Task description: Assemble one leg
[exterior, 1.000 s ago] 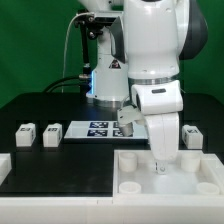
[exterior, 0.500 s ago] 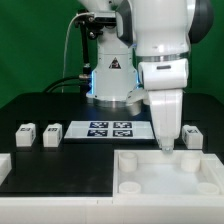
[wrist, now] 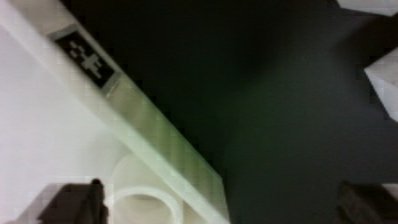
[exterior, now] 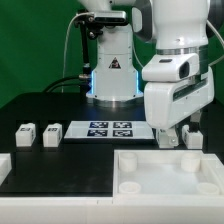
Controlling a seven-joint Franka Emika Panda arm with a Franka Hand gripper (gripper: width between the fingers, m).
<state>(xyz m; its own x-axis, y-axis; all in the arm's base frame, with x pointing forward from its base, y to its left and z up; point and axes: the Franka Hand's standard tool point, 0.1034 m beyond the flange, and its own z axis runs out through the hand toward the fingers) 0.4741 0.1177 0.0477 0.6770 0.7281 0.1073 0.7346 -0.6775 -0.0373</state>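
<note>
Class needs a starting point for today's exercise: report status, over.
Gripper open, empty. Leg just beside it, not gripped. Tray wall below gripper.

Your matte black table carries a small white tagged block leg, a second leg just beside it, the flat white marker board near them, and a large white walled tray part.

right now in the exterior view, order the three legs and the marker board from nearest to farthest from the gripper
1. lone leg, exterior view's right, right beside the gripper
2. marker board, centre
3. inner leg of the pair on the exterior view's left
4. outer leg, far end of that side
</note>
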